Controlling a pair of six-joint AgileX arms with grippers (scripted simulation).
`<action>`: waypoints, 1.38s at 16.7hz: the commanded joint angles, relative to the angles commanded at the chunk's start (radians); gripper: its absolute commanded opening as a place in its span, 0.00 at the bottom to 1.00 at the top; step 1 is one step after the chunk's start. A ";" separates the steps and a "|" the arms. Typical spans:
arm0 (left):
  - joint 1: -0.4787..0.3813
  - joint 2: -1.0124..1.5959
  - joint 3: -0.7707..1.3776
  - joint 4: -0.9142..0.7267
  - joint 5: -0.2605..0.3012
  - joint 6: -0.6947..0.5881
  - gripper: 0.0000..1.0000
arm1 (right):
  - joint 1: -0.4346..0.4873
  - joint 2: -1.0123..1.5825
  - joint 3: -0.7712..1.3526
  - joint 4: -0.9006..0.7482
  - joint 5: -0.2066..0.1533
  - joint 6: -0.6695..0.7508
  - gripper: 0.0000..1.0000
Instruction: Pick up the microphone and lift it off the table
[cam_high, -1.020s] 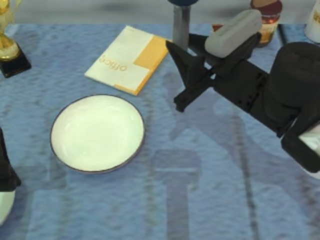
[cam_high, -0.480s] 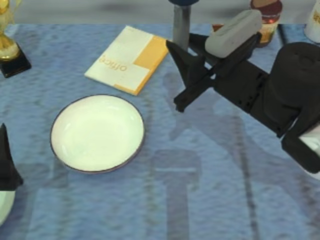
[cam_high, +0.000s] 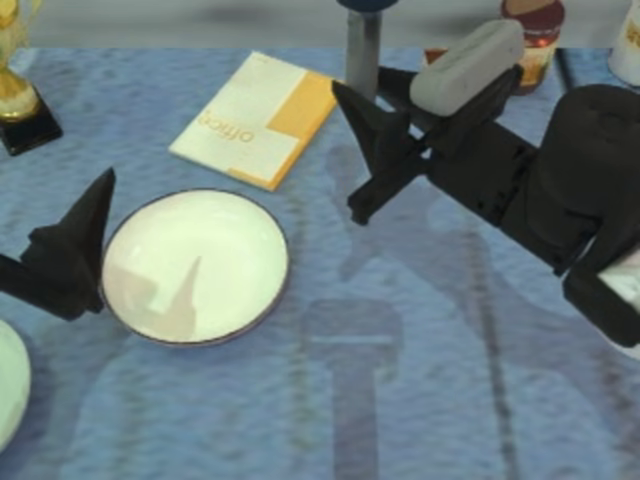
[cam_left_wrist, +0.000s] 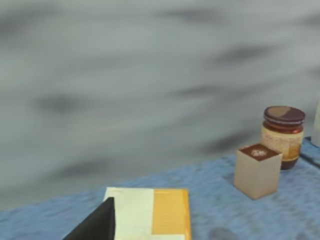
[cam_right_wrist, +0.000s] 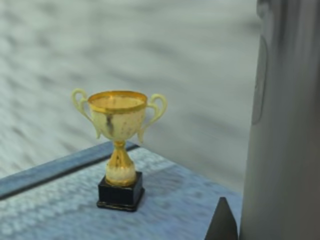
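Top view: beside the round white plate (cam_high: 195, 266), the left end effector (cam_high: 85, 225) is seen, grip state untellable. Beyond the plate, the slim grey-handled, navy-headed microphone (cam_high: 362, 50) is held upright above the blue-grey mottled tabletop (cam_high: 400, 380) by the right end effector's (cam_high: 368, 150) fingers.

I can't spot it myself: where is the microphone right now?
In the top view, the microphone is held upright in the air in the right hand's fingers, to the right of the booklet.

The microphone (cam_high: 361, 50) handle looks like smooth grey metal; the table (cam_high: 420, 380) wears mottled matt cloth. The plate (cam_high: 195, 266) is glossy white, the trophy (cam_right_wrist: 119, 145) at ten o'clock shiny gold.
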 joint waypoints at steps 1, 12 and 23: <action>-0.023 0.084 0.047 0.031 0.040 0.002 1.00 | 0.000 0.000 0.000 0.000 0.000 0.000 0.00; -0.193 0.670 0.376 0.252 0.334 0.012 1.00 | 0.000 0.000 0.000 0.000 0.000 0.000 0.00; -0.297 0.890 0.542 0.307 0.232 0.009 1.00 | 0.000 0.000 0.000 0.000 0.000 0.000 0.00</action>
